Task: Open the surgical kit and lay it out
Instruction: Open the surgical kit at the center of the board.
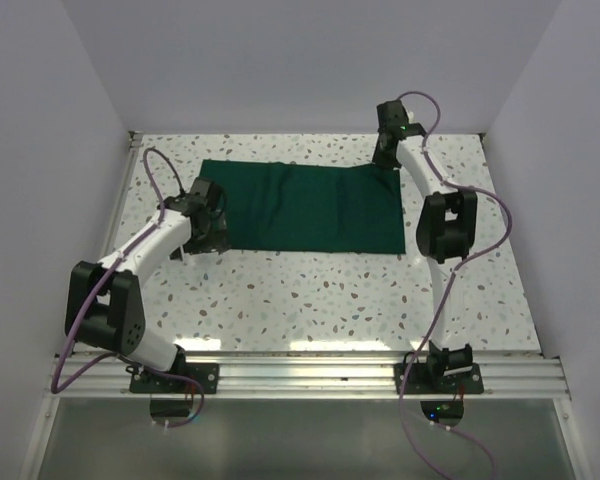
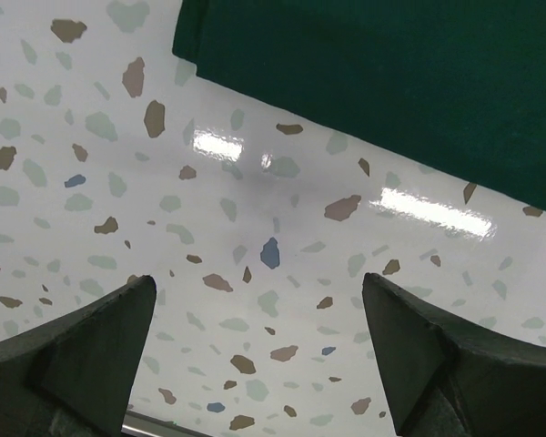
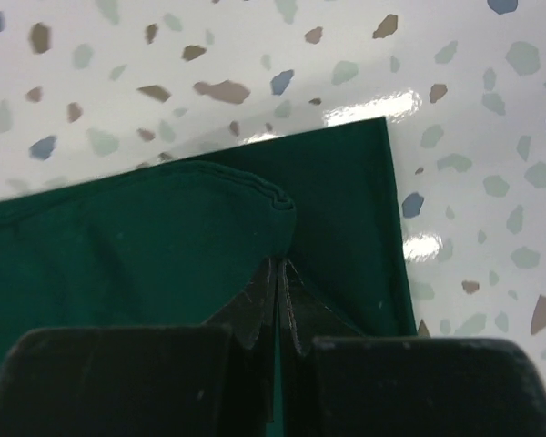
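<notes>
The surgical kit shows as a dark green cloth wrap (image 1: 300,205) lying flat across the far half of the table. In the right wrist view my right gripper (image 3: 278,262) is shut on a lifted fold of the cloth (image 3: 118,246) near its far right corner. From above, that gripper (image 1: 385,157) sits at the cloth's far right corner. My left gripper (image 1: 205,228) hovers at the cloth's left edge. In its wrist view it (image 2: 257,280) stands wide open over bare tabletop, with the cloth's edge (image 2: 391,82) beyond the fingertips and nothing between them.
The speckled white tabletop (image 1: 310,295) is bounded by white walls at the left, back and right. A metal rail (image 1: 310,375) carrying both arm bases runs along the near edge.
</notes>
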Robot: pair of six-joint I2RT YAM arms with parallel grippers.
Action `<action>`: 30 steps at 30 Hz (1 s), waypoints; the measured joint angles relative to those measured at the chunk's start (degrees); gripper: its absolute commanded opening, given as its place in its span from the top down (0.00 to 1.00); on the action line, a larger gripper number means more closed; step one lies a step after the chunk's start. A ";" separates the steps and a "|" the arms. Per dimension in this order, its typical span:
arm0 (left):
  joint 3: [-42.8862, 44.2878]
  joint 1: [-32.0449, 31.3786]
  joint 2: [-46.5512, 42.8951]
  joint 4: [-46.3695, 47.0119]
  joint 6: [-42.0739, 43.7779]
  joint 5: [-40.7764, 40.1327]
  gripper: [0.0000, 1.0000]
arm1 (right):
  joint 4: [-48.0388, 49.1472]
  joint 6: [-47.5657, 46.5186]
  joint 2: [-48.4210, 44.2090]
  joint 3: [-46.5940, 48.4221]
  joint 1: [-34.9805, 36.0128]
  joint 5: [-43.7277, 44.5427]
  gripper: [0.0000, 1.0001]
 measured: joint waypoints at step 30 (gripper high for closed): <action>20.76 4.11 -13.60 -7.50 -7.02 -6.99 0.00 | -30.36 22.64 -103.51 -71.89 36.54 -8.96 0.02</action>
